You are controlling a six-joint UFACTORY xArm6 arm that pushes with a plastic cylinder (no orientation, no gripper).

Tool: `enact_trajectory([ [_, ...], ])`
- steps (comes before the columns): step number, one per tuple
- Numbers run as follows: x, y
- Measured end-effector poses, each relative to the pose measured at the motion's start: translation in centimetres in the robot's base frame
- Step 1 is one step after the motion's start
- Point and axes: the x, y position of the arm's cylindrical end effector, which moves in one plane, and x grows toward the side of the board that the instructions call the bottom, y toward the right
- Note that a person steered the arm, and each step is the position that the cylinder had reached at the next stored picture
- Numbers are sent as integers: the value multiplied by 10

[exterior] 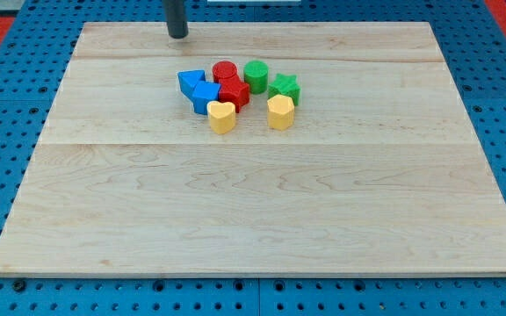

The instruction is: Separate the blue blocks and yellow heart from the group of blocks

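A tight group of blocks sits in the upper middle of the wooden board [262, 219]. Two blue blocks lie on the group's left: a blue triangle-like block [191, 82] and a blue block [206, 96] just below and to its right. The yellow heart [222, 116] sits at the group's bottom, touching the lower blue block. My tip [177, 35] stands near the board's top edge, above and left of the blue blocks, apart from them.
In the same group are a red cylinder [225, 72], a red star-like block [234, 91], a green cylinder [256, 75], a green star [284, 88] and a yellow hexagon-like block [280, 112]. Blue pegboard surrounds the board.
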Motion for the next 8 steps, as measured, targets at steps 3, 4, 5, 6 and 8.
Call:
enact_trajectory([
  [3,136,28],
  [4,173,59],
  [5,190,111],
  [6,226,125],
  [8,257,139],
])
